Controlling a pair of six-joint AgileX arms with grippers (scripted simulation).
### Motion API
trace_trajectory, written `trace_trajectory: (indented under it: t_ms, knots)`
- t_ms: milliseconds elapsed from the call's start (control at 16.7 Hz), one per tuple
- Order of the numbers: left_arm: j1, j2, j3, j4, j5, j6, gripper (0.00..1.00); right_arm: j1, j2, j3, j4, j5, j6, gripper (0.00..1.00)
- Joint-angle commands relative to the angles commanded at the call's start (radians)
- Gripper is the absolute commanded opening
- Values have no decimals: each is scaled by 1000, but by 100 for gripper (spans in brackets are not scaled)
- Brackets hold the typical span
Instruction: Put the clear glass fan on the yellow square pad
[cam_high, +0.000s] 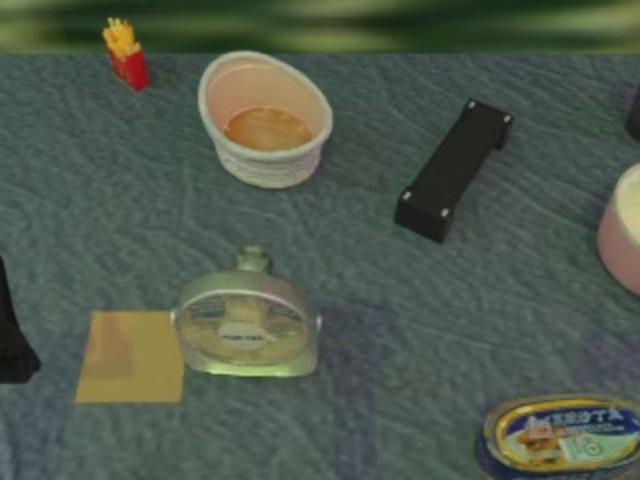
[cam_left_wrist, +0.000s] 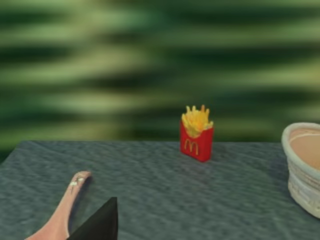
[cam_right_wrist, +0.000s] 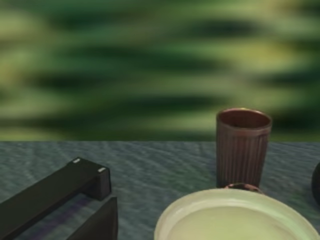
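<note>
The clear glass fan (cam_high: 248, 325) sits at the table's front left of centre, its grille facing up and its knob pointing to the back. Its left rim meets the right edge of the yellow square pad (cam_high: 125, 357), which lies flat to its left. My left arm (cam_high: 12, 335) is parked at the table's left edge, beside the pad and apart from the fan. My right arm (cam_high: 633, 112) is out of the top view. Neither wrist view shows the fan or the pad.
At the back stand a white ribbed bowl (cam_high: 265, 118) and a red fries box (cam_high: 126, 55). A black block (cam_high: 453, 168) lies right of centre, a pink bowl (cam_high: 625, 230) at the right edge, a tin (cam_high: 562, 435) front right. A brown ribbed cup (cam_right_wrist: 243, 147) shows in the right wrist view.
</note>
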Motion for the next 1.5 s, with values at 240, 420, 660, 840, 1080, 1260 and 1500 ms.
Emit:
trace_trajectory:
  t_ms: [240,420,660,840,1080,1260,1500]
  knots:
    - [-15,31,29,-30,2,23,100,0,0,0,0,0,0,100]
    - [-66,156,148,-140,4,108,100,0,0,0,0,0,0,100]
    - [-169,463,418,-368,3,281,100,0,0,0,0,0,0,100]
    - [-261,751,669,-570,3,434,100,0,0,0,0,0,0,100]
    - [-388,1150,1017,-840,3,643,100,0,0,0,0,0,0,100]
    - [-473,1423,1256,-1025,3,783,100,0,0,0,0,0,0,100]
    - [-561,1708,1501,-1222,2,930,100,0,0,0,0,0,0,100]
